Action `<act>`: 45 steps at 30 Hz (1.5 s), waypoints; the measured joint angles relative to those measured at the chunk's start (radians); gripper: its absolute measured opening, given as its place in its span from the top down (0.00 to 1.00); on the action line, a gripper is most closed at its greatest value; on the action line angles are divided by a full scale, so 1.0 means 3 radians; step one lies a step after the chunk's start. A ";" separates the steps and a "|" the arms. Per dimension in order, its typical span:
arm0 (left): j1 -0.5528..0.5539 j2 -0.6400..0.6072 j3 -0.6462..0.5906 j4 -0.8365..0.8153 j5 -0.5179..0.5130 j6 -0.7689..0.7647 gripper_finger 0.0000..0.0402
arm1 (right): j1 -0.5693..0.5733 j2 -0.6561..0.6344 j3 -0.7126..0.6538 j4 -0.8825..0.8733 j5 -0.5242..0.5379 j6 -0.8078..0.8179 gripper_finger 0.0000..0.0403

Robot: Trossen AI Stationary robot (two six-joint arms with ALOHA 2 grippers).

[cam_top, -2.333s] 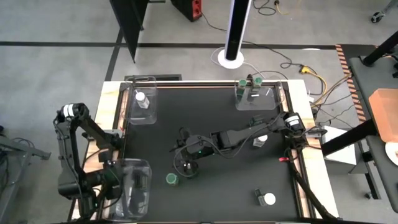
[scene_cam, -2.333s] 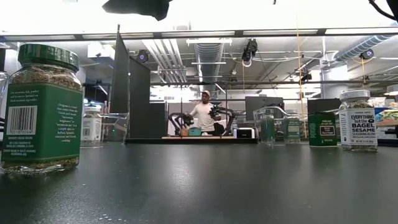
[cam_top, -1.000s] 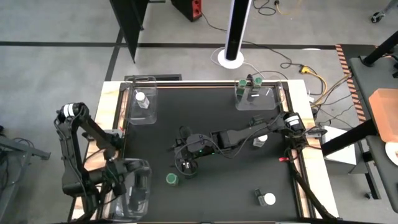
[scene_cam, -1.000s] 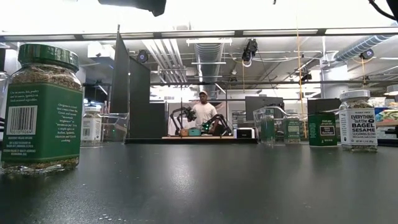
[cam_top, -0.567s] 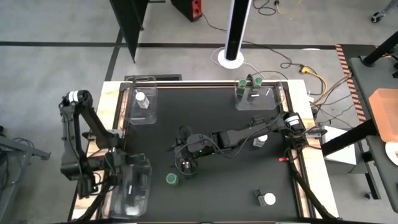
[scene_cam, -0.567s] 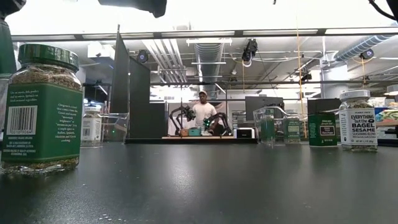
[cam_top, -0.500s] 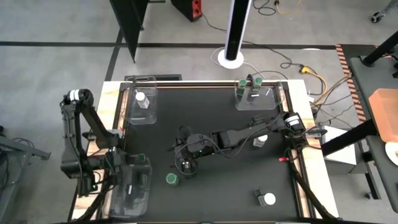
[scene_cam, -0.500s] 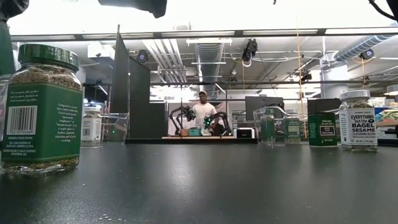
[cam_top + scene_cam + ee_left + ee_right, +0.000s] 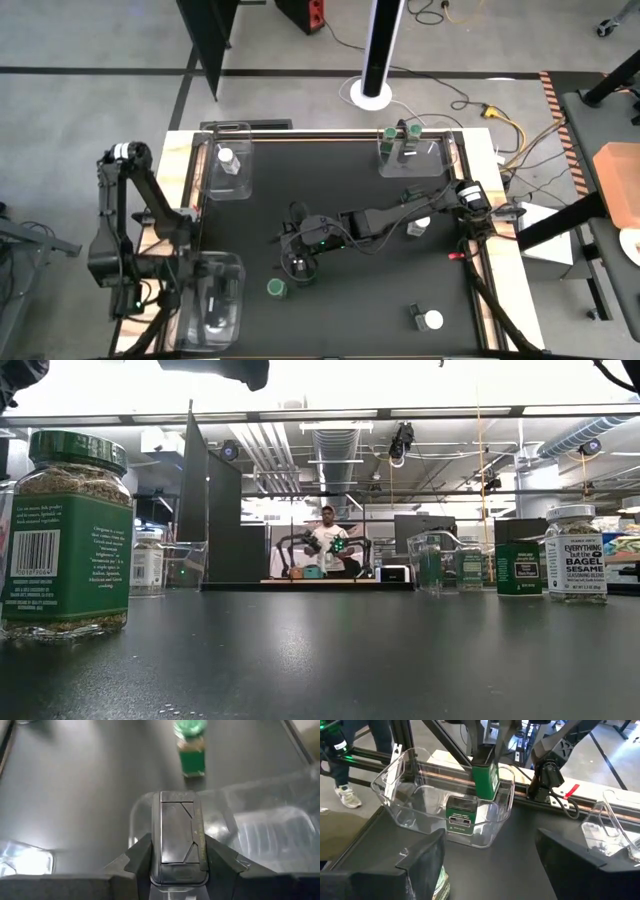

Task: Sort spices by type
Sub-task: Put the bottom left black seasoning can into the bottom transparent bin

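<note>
Right end effector (image 9: pixel 300 268) sits mid-surface in the high view, just beside a green-lidded jar (image 9: pixel 276 288); left end effector (image 9: pixel 212 300) hangs over the near-left clear tray (image 9: pixel 232 262). Low view: that green-lidded jar (image 9: pixel 66 532) looms large, a white-lidded jar (image 9: pixel 571 554) far across. Left wrist view: fingers (image 9: pixel 179 842) closed on a dark-lidded spice tin. Right wrist view: fingers (image 9: pixel 422 865) spread wide, a jar between them.

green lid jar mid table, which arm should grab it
Right, probably. The right gripper hangs just beside the green lid jar, jaws open. The left gripper sits over the near-left clear tray.
</note>
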 joint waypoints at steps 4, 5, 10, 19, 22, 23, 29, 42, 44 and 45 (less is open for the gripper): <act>-0.0010 0.0071 -0.0032 -0.0001 0.0071 -0.0045 0.71 | 0.0000 0.0000 0.0000 0.0001 0.0000 0.0003 0.26; -0.0009 0.0078 -0.0040 0.0002 0.0070 -0.0091 0.71 | 0.0000 0.0000 0.0000 0.0001 0.0000 0.0003 0.26; -0.0035 0.0090 -0.0079 -0.0028 0.0068 -0.0133 0.71 | 0.0000 0.0000 -0.0001 0.0002 0.0000 0.0004 0.28; -0.0192 0.0054 -0.0240 -0.0060 -0.0179 -0.0398 0.71 | 0.0015 0.0000 -0.0001 0.0026 0.0001 0.0005 0.27; -0.0262 0.0044 -0.0354 -0.0006 -0.0179 -0.0524 0.71 | 0.0022 0.0000 -0.0001 0.0026 0.0001 0.0005 0.26; -0.0282 0.0041 -0.0391 0.0034 -0.0182 -0.0547 0.71 | 0.0027 0.0000 -0.0001 0.0026 0.0000 0.0004 0.25; -0.0353 0.0037 -0.0609 0.0205 -0.0189 -0.0714 0.71 | 0.0037 0.0000 -0.0003 0.0026 0.0001 0.0004 0.24; -0.0352 0.0041 -0.0832 0.0452 -0.0038 -0.1012 0.71 | 0.0037 0.0000 -0.0004 0.0026 0.0001 0.0043 0.29; -0.0352 0.0047 -0.0832 0.0474 -0.0032 -0.1031 0.71 | 0.0037 0.0000 -0.0004 0.0026 0.0000 0.0046 0.28; -0.0352 0.0053 -0.0832 0.0479 -0.0033 -0.1035 0.71 | 0.0037 0.0000 -0.0005 0.0026 0.0000 0.0047 0.28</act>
